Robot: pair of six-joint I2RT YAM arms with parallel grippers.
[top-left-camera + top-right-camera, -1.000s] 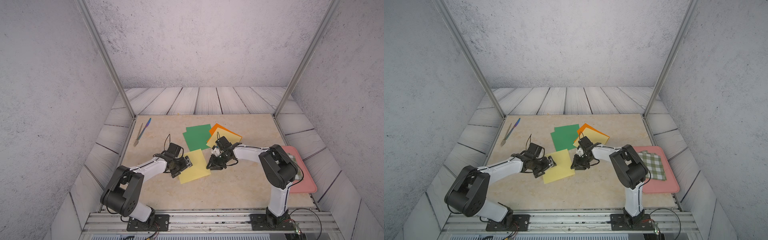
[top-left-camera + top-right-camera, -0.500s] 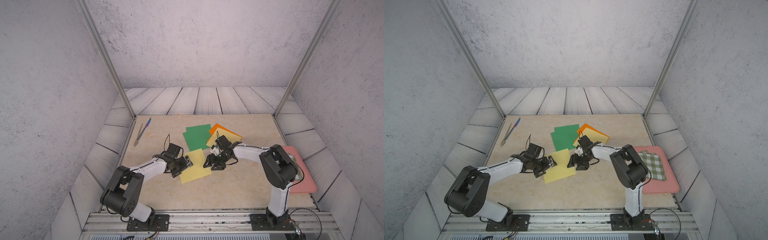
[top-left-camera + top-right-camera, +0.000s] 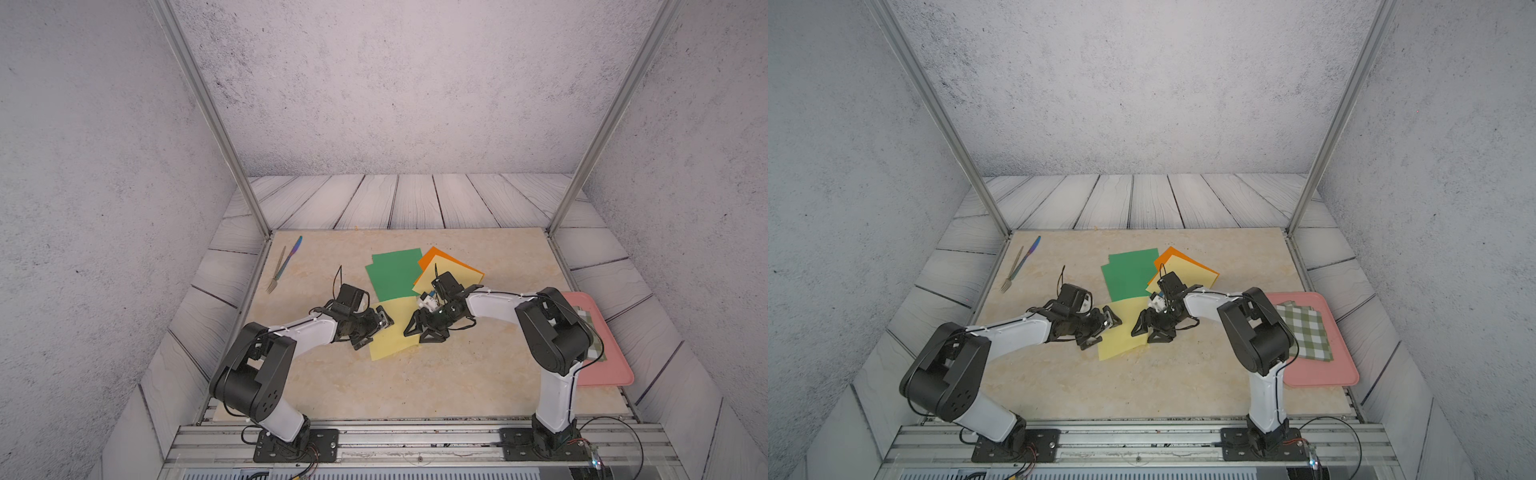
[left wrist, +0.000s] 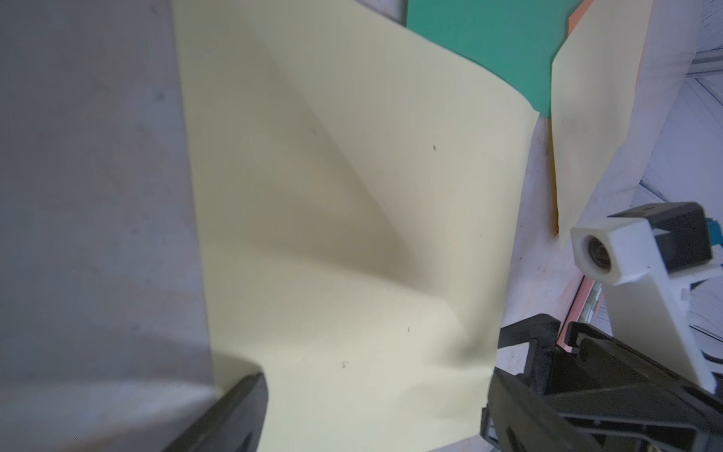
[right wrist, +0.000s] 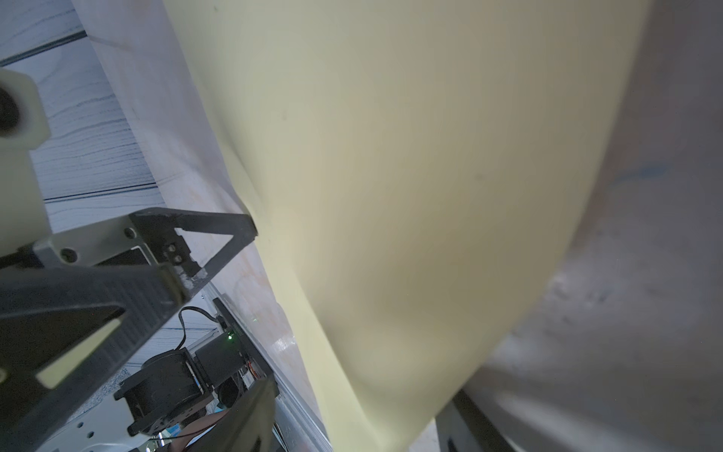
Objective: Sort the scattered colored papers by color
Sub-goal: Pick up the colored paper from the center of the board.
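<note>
A pale yellow paper (image 3: 392, 330) (image 3: 1121, 332) lies mid-table between my two grippers, buckled into a ridge in the left wrist view (image 4: 352, 235). My left gripper (image 3: 374, 331) (image 4: 371, 415) is open, straddling the sheet's left edge. My right gripper (image 3: 420, 334) (image 5: 360, 418) is open at its right edge, and that edge rises between the spread jaws without being pinched. Behind lie two overlapping green papers (image 3: 395, 274), then an orange paper (image 3: 432, 254) under another yellow paper (image 3: 451, 274).
A pink tray (image 3: 1320, 374) at the right edge holds a green-and-white checked cloth (image 3: 1304, 328), close beside the right arm's base. A fork (image 3: 277, 272) and a blue-tipped utensil (image 3: 293, 249) lie at the back left. Metal frame posts stand at the back corners.
My right gripper's jaws have spread apart and it has shifted slightly left onto the yellow paper's edge. The left arm has moved slightly right.
</note>
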